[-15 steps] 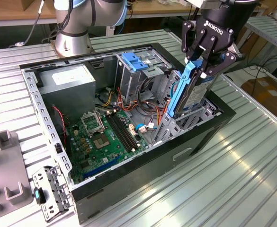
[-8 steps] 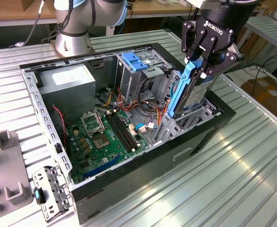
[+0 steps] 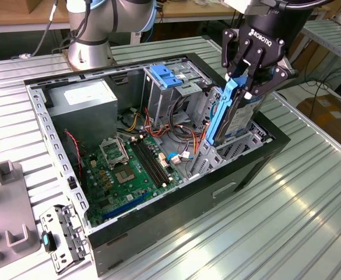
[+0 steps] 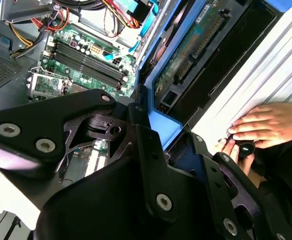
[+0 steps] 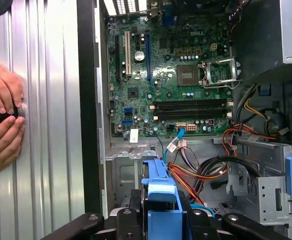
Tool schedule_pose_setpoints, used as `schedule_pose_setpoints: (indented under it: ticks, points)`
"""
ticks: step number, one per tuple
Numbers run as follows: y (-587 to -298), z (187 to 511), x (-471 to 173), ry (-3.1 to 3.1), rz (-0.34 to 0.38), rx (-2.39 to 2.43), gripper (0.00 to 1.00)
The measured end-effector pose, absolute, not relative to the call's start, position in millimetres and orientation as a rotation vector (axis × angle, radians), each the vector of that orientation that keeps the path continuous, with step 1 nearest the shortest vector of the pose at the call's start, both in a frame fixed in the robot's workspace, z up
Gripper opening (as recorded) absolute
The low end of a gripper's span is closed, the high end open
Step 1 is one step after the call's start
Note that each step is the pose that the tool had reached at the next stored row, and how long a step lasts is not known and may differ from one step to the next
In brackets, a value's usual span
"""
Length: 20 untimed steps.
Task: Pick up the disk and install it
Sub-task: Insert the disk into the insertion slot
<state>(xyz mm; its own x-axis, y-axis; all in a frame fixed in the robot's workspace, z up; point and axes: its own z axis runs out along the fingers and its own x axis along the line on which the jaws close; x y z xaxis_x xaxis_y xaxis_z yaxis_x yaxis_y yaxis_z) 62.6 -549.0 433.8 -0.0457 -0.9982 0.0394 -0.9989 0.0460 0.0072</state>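
In the exterior view my gripper [image 3: 247, 86] is shut on the disk [image 3: 240, 119]. I hold it nearly upright by its upper end. The disk is a flat silver drive with blue plastic rails [image 3: 221, 114] along its sides. Its lower end dips into the metal drive bay [image 3: 240, 146] at the corner of the open computer case [image 3: 182, 195] on the exterior view's right. In the second wrist view the disk's green circuit underside [image 4: 185, 55] and a blue rail [image 4: 161, 126] run away from my black fingers [image 4: 150, 165]. The first wrist view shows the blue rail [image 5: 160, 192] end-on between the fingers.
Inside the case are the motherboard [image 3: 129, 169], loose cables [image 3: 176, 137], a grey power supply box [image 3: 85, 99] and a grey cage with a blue latch [image 3: 165, 76]. A person's hands [image 5: 1, 115] rest on the ribbed table beside the case. A grey fixture [image 3: 7, 201] and a metal bracket [image 3: 62, 236] lie on the exterior view's left.
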Motion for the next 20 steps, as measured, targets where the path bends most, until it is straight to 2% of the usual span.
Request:
schedule_pose_setpoints:
  ticks: [7, 8, 16, 17, 19, 20]
  points:
    - [-549, 433, 63, -2.248, 0.033, 2.148, 0.38]
    - [-549, 433, 63, -2.248, 0.034, 2.147, 0.44]
    - [-549, 419, 63, -2.247, 0.034, 2.147, 0.44]
    - [-549, 415, 63, -2.247, 0.034, 2.147, 0.43]
    - [-549, 408, 64, -2.247, 0.034, 2.147, 0.30]
    - [-549, 404, 66, -2.247, 0.035, 2.147, 0.18]
